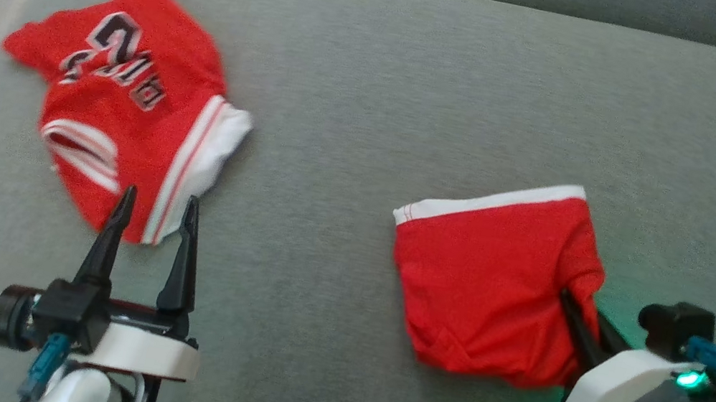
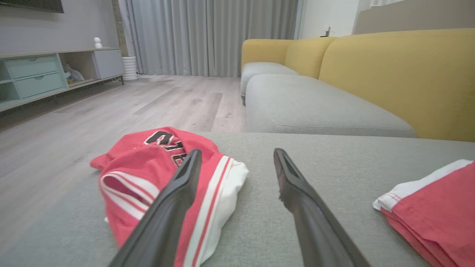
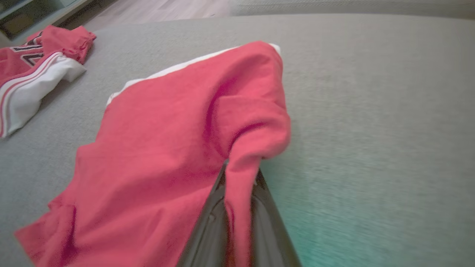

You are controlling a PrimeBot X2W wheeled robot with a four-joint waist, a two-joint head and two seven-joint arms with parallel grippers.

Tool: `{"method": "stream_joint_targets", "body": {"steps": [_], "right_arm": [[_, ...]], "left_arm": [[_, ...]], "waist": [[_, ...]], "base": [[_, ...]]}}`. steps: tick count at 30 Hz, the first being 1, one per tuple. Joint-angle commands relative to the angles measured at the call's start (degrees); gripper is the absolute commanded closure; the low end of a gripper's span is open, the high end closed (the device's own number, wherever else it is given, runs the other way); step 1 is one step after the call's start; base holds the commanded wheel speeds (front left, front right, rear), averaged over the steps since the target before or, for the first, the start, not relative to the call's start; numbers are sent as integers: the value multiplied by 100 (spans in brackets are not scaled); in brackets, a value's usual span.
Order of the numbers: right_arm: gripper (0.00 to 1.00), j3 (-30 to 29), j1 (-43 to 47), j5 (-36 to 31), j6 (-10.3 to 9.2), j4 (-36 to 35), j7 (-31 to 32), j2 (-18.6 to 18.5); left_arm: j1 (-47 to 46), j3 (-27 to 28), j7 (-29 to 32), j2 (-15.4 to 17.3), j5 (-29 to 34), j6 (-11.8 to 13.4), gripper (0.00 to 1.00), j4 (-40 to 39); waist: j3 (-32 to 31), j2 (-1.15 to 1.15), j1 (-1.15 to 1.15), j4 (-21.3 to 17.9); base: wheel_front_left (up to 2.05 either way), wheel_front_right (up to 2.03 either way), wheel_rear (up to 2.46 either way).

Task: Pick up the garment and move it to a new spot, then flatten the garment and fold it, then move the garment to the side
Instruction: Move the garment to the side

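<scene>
The garment (image 1: 490,281), plain red with a white band along its far edge, lies folded into a rough square on the grey cushion (image 1: 419,95) at the right. My right gripper (image 1: 571,298) is shut on a fold at its right edge. In the right wrist view the red cloth (image 3: 167,148) is pinched between the two dark fingers (image 3: 207,230), and the fold rises slightly off the cushion. My left gripper (image 1: 157,207) stands open at the lower left, its tips at the near edge of a crumpled red jersey (image 1: 120,103) with white trim and lettering, holding nothing.
The cushion's rounded left edge drops to wood floor (image 2: 111,104). Beyond lie a second grey seat (image 2: 315,107) and yellow sofa backs (image 2: 389,74). A pale green cabinet (image 2: 37,74) stands at the far left wall. Bare cushion lies between the two garments.
</scene>
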Motion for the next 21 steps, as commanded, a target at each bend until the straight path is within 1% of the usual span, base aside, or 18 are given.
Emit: {"method": "stream_joint_targets", "body": {"steps": [1, 4, 7, 12, 14, 17, 19, 21], "right_arm": [[100, 142, -191, -42, -4, -275, -91, -130], [100, 175, -231, -136, -4, -555, -153, -329], [100, 210, -339, -138, -4, -686, -154, -487], [100, 245, -668, -44, -4, -589, -214, -646], [100, 248, -880, 17, -4, -462, -280, -691], [100, 95, -1256, 46, -4, -136, -379, -844], [100, -112, -1507, 15, -4, 119, -443, -1033], [100, -409, -1719, -33, -4, 409, -481, -1308]], "left_arm": [[-152, 259, -52, 61, -23, 9, 0, -209], [-158, 287, -59, 85, -4, -10, 0, -267], [-199, 315, -63, 105, 14, -29, 0, -327], [-378, 269, -66, 116, 84, -87, 0, -444], [-488, 223, -51, 139, 125, -127, 0, -494], [-706, 123, 11, 166, 201, -205, 0, -583], [-862, 38, 55, 167, 254, -266, 0, -643], [-1029, -57, 104, 157, 312, -329, 0, -690]], "waist": [[37, 0, 0, -347], [98, 0, 0, -783], [184, 0, 0, -1242], [431, 0, 0, -1782], [584, 0, 0, -1903], [837, 0, 0, -1971], [1010, 0, 0, -1954], [1197, 0, 0, -1891]], "base": [[0, 0, 0], [0, 0, 0], [0, 0, 0], [0, 0, 0], [0, 0, 0], [0, 0, 0], [0, 0, 0], [0, 0, 0]]}}
